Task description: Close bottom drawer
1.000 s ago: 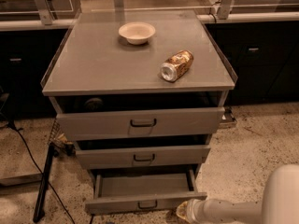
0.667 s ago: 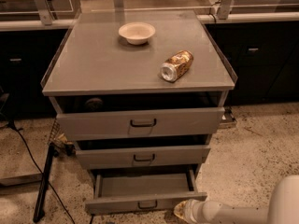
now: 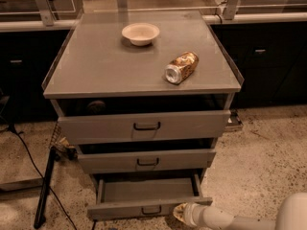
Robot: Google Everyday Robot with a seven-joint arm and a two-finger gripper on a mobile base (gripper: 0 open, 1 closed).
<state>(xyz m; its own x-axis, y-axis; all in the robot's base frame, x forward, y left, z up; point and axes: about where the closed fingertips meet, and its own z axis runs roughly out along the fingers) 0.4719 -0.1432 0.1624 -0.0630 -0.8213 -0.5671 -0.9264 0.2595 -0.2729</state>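
Observation:
The bottom drawer (image 3: 144, 206) of the grey metal cabinet stands pulled out, its inside bare, with a small dark loop handle (image 3: 150, 210) at the centre of its front. My gripper (image 3: 180, 213) is at the right end of that drawer front, low in the view, on a white arm coming in from the bottom right. It looks to be touching the front. The middle drawer (image 3: 146, 160) and the top drawer (image 3: 144, 126) are each a little way out.
On the cabinet top (image 3: 96, 66) are a white bowl (image 3: 140, 33) and a can lying on its side (image 3: 181, 67). A dark stand and cables (image 3: 43, 190) are on the speckled floor at left. Dark counters run behind.
My arm has drawn slightly to the left along the drawer front. The drawer looks about as far out as before.

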